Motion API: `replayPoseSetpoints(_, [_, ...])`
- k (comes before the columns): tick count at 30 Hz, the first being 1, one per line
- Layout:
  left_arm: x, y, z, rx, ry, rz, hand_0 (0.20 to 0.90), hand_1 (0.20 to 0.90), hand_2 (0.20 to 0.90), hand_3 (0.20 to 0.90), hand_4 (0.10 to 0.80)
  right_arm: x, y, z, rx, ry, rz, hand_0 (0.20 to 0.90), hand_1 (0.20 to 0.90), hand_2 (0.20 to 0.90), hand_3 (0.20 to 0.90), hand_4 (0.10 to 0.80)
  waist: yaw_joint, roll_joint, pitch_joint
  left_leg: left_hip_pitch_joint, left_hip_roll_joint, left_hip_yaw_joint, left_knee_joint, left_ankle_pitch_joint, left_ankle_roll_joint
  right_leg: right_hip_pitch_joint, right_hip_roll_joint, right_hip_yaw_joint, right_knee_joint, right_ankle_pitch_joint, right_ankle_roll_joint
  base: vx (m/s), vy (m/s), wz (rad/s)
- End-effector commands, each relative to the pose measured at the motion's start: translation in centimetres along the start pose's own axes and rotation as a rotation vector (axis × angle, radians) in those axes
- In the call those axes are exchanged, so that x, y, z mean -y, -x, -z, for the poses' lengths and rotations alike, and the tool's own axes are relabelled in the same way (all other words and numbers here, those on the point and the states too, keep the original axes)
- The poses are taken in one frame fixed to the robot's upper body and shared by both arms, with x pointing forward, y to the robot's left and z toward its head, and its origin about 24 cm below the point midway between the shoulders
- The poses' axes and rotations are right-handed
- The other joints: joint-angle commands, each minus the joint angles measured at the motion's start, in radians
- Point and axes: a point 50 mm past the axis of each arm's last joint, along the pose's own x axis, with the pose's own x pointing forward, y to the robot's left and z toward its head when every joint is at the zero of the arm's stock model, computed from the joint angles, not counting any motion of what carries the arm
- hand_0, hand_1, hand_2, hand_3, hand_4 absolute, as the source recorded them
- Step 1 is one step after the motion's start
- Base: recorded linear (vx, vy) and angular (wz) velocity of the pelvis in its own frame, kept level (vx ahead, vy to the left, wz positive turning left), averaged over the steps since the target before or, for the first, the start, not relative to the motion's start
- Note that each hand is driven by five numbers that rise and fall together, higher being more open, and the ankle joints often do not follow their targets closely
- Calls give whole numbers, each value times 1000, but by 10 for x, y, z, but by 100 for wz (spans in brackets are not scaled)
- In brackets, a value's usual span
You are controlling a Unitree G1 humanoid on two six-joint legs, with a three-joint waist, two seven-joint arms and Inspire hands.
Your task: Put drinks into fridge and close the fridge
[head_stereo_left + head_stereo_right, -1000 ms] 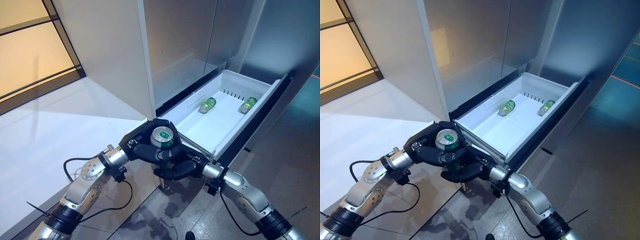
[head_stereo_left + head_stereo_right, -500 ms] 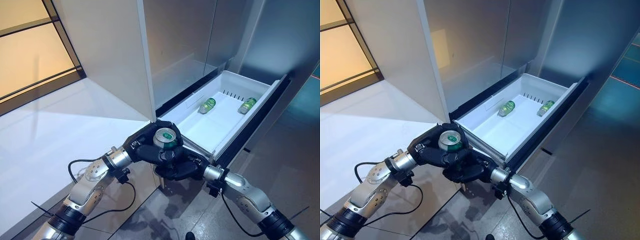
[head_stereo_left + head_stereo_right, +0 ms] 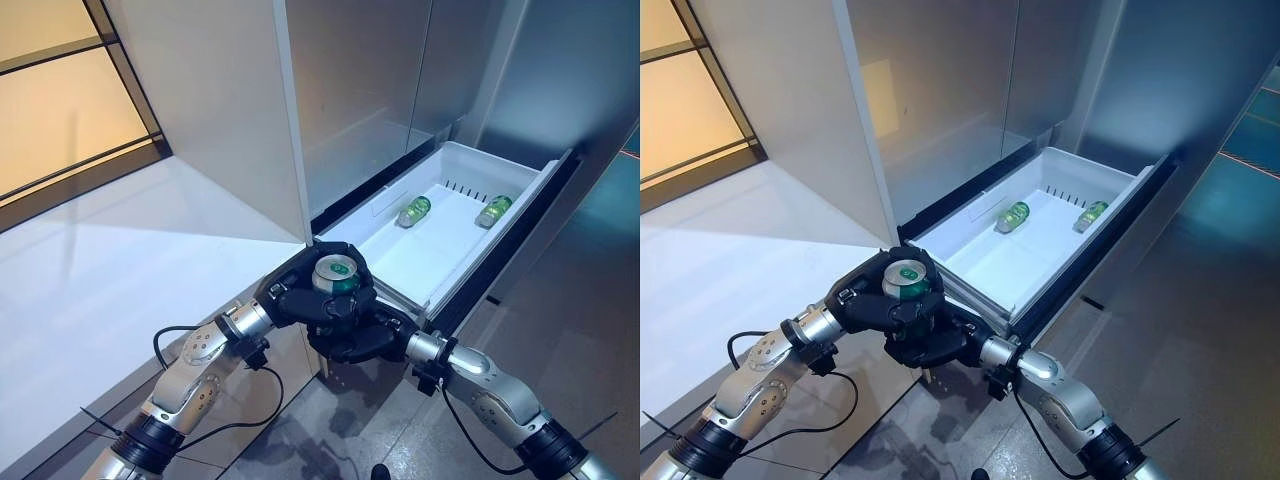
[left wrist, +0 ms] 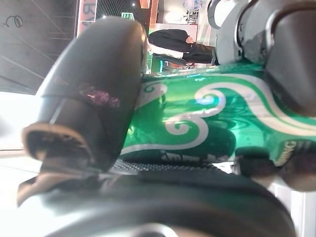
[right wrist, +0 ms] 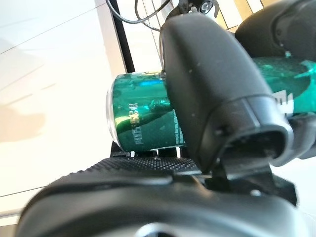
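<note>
So far two cans (image 3: 414, 211) lie in open drawer (image 3: 432, 262); third can (image 3: 334, 274) upright, left hand (image 3: 300, 296) wrapped round it, right hand still closing on it lower down, just short of drawer's near corner; placing and closing remain

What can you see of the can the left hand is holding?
The held can is shiny green metal with white swirl markings and a silver top with a pull tab. It stands upright, top facing the camera, just in front of the near corner of the open white drawer. The left hand curls round its sides and the right hand is still closing on it lower down.
</note>
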Motion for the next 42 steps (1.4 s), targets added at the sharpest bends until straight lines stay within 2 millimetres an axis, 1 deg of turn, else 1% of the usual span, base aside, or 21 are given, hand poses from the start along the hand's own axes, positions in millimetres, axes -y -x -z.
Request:
replayPoseSetpoints(1, [27, -36, -45, 305, -57, 167, 300, 300, 300, 200, 100, -53, -30, -63, 378, -62, -276, 300, 300, 300, 200, 100, 10, -23, -55, -6, -40, -34, 27, -64, 12, 26, -1, -19, 42, -100, 49, 0, 0, 0])
replayPoseSetpoints(9, [27, -35, -40, 290, -62, 147, 300, 300, 300, 200, 100, -50, -28, -66, 393, -32, -256, 300, 300, 300, 200, 100, 7, -22, -53, -4, -41, -28, 27, -66, 15, 24, 0, -14, 42, -98, 52, 0, 0, 0])
replayPoseSetpoints(15, [24, -32, -42, 303, -105, 115, 300, 300, 300, 200, 100, -44, -24, -73, 409, 16, -210, 300, 300, 300, 200, 100, 7, -25, -51, -3, -41, -25, 33, -69, 16, 25, -1, -15, 46, -98, 52, 0, 0, 0])
replayPoseSetpoints(19, [21, -29, -46, 326, -146, 84, 300, 300, 300, 200, 100, -37, -20, -81, 422, 70, -167, 300, 300, 300, 200, 100, 9, -27, -48, -1, -40, -27, 32, -70, 16, 25, -2, -19, 50, -99, 52, 0, 0, 0])
replayPoseSetpoints(22, [19, -29, -49, 339, -155, 68, 305, 305, 305, 205, 105, -31, -17, -91, 441, 114, -132, 300, 300, 300, 200, 100, 10, -29, -48, 0, -40, -28, 32, -71, 16, 26, -2, -21, 53, -101, 52, 0, 0, 0])
replayPoseSetpoints(23, [19, -28, -50, 342, -156, 65, 371, 371, 371, 282, 182, -30, -16, -93, 447, 123, -124, 300, 300, 300, 200, 100, 10, -29, -48, 1, -39, -29, 31, -71, 16, 27, -2, -22, 54, -101, 52, 0, 0, 0])
replayPoseSetpoints(24, [18, -28, -50, 343, -156, 61, 493, 493, 493, 425, 325, -28, -15, -96, 456, 136, -111, 300, 300, 300, 200, 100, 11, -30, -47, 2, -40, -31, 31, -72, 16, 28, -2, -22, 54, -102, 51, 0, 0, 0])
replayPoseSetpoints(25, [17, -28, -51, 345, -157, 57, 587, 587, 587, 535, 435, -26, -14, -100, 464, 150, -97, 300, 300, 300, 200, 100, 12, -32, -48, 2, -40, -32, 32, -72, 16, 30, -2, -23, 53, -102, 51, 0, 0, 0])
replayPoseSetpoints(26, [17, -28, -51, 346, -155, 50, 811, 811, 811, 796, 696, -25, -13, -104, 475, 163, -86, 300, 300, 300, 200, 100, 13, -33, -48, 2, -39, -32, 32, -73, 15, 31, -2, -25, 52, -102, 51, 0, 0, 0])
replayPoseSetpoints(27, [16, -28, -52, 349, -154, 41, 900, 900, 900, 900, 800, -23, -12, -107, 483, 175, -75, 300, 300, 300, 200, 100, 13, -34, -49, 3, -40, -33, 32, -74, 15, 32, -1, -25, 52, -103, 51, 0, 0, 0])
replayPoseSetpoints(29, [13, -27, -55, 370, -148, 17, 900, 900, 900, 900, 800, -20, -9, -118, 510, 198, -48, 300, 300, 300, 200, 100, 14, -35, -50, 5, -39, -35, 30, -75, 15, 33, -1, -27, 53, -104, 51, 0, 0, 0])
replayPoseSetpoints(33, [9, -25, -61, 414, -156, -30, 900, 900, 900, 900, 800, -15, -6, -132, 544, 242, 2, 300, 300, 300, 200, 100, 16, -37, -51, 5, -38, -39, 31, -76, 13, 34, 0, -29, 55, -107, 50, 0, 0, 0])
replayPoseSetpoints(38, [6, -24, -70, 458, -218, -89, 900, 900, 900, 900, 800, -10, -3, -147, 578, 299, 63, 300, 300, 300, 200, 100, 19, -42, -54, -3, -39, -42, 34, -71, 12, 28, 1, -30, 57, -101, 46, 0, 0, 0])
replayPoseSetpoints(42, [0, -22, -82, 512, -268, -144, 900, 900, 900, 900, 800, -1, 2, -170, 621, 416, 173, 300, 300, 300, 200, 100, 24, -48, -55, -6, -38, -50, 37, -73, 10, 27, 3, -34, 63, -106, 42, 0, 0, 0])
